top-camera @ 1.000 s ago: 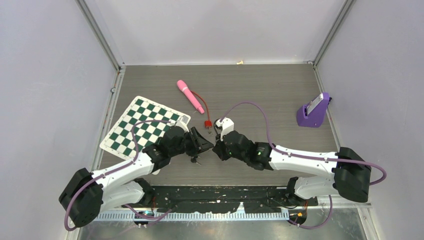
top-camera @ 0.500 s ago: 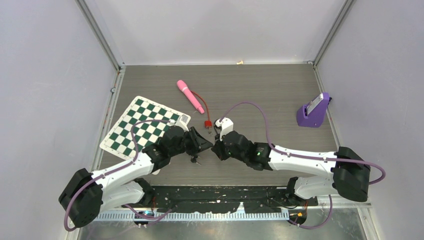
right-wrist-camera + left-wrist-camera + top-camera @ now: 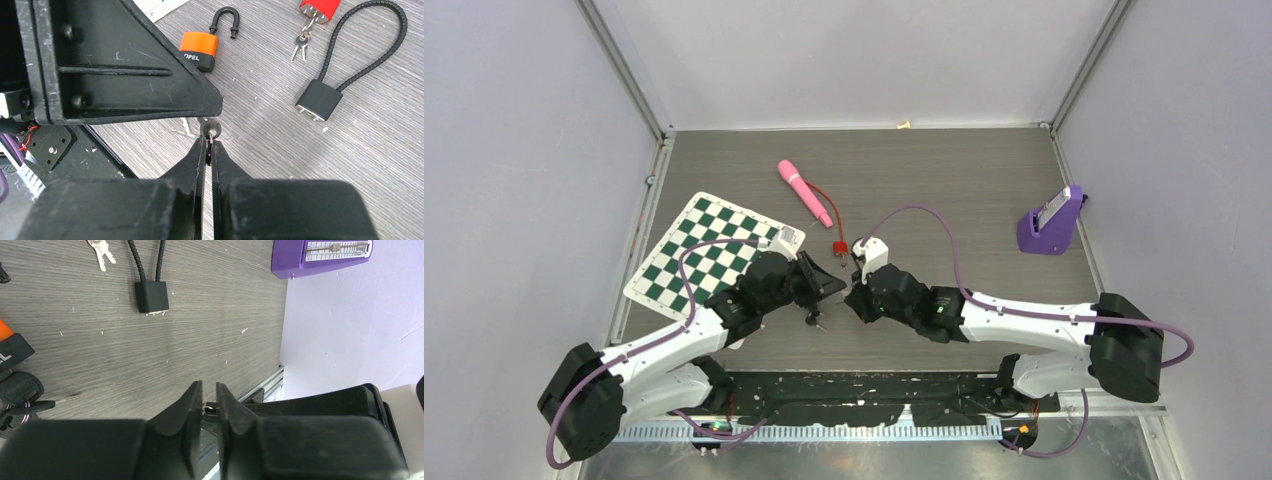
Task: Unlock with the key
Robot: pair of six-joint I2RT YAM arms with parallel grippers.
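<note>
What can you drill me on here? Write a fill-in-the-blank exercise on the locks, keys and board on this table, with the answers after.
1. The orange padlock lies with its shackle ____.
2. One cable lock has a ____ body.
3. The silver keys hang from a ____ cable lock.
4. The checkered board lies on the robot's ____ side.
Missing words: open; black; red; left.
</note>
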